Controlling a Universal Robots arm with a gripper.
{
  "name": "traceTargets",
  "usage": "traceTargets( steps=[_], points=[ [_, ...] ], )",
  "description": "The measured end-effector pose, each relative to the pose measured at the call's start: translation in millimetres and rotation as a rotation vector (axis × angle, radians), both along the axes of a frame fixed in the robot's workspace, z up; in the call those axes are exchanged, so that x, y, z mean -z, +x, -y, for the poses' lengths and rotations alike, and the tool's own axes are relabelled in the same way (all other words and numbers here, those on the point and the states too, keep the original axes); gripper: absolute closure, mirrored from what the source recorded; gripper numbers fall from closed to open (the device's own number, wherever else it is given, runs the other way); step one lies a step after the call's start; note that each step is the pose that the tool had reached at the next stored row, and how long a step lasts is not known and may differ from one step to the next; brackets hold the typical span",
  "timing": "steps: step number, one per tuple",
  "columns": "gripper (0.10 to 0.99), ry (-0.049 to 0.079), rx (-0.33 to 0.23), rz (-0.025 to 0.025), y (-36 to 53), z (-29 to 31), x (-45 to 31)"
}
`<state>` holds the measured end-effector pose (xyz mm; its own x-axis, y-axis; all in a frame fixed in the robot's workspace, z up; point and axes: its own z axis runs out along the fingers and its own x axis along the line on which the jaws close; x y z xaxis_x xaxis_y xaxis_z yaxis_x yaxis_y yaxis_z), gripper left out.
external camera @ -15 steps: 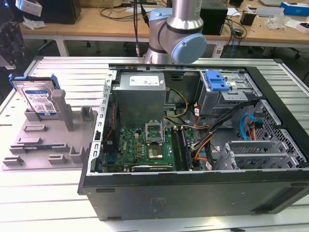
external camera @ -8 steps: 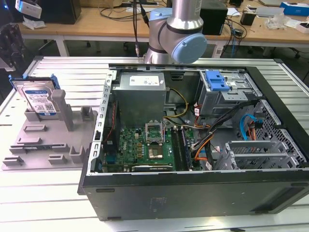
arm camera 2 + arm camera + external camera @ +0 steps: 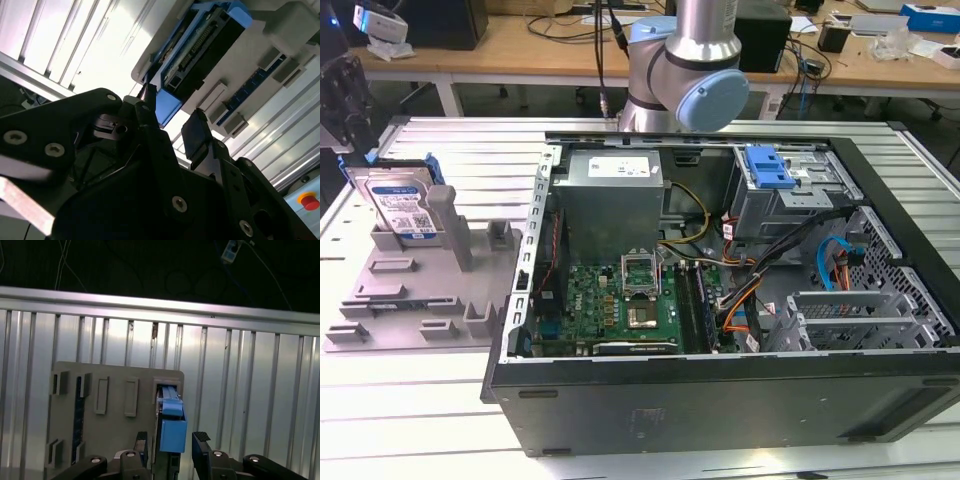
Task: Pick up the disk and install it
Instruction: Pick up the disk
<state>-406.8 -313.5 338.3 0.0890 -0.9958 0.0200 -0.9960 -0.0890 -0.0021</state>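
Note:
The disk, silver with a blue-and-white label and a blue carrier bracket, stands on edge in a slot of the grey holder at the exterior view's left. My gripper hangs just above the disk's top edge. Both wrist views show the black fingers spread on either side of the disk's blue end, with a gap showing on at least one side. The gripper is open around the disk and has not closed on it.
An open computer case lies at the exterior view's right of the holder, with a grey power-supply box, a motherboard and a drive bay with a blue latch. The ribbed metal table carries everything. Cluttered desks stand behind.

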Motion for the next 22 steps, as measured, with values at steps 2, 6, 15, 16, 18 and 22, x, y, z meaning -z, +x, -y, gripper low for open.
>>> traceTargets(
  steps=[2,6,15,16,18,22],
  points=[
    [0.604,0.0,0.001,0.0002,0.0,1.0,1.2],
    [0.604,0.0,0.003,0.0001,0.0,1.1,3.6],
    [0.604,0.001,0.006,0.0001,0.1,-0.7,9.2],
    [0.604,0.001,0.006,0.0001,0.1,-0.8,9.7],
    [0.604,0.001,0.007,0.0,0.0,-0.8,11.1],
    [0.604,0.001,0.011,0.0,0.0,-1.6,13.9]
  ],
)
